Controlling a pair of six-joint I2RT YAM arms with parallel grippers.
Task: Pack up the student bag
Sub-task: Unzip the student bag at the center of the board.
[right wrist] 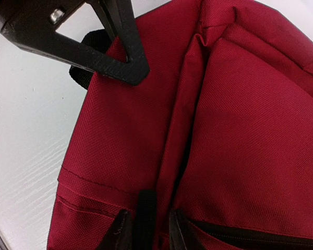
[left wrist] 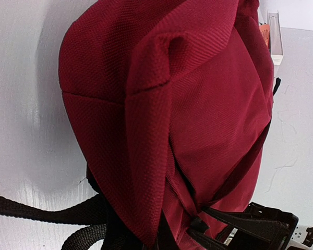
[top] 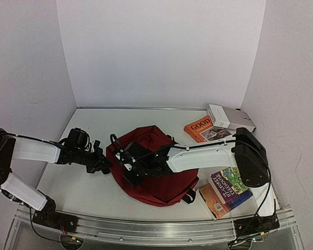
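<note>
- My left gripper (top: 104, 164) is fully closed at the student bag's (top: 164, 185) left edge.
- My right gripper (top: 127, 167) sits on the bag; its jaws stand partly open.

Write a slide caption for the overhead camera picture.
Two white robot arms reach onto a dark red soft fabric backpack, colourful paperback books lying beside it.

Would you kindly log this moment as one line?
left fingers: shut on bag edge | right fingers: on bag, partly open | books: outside bag
</note>
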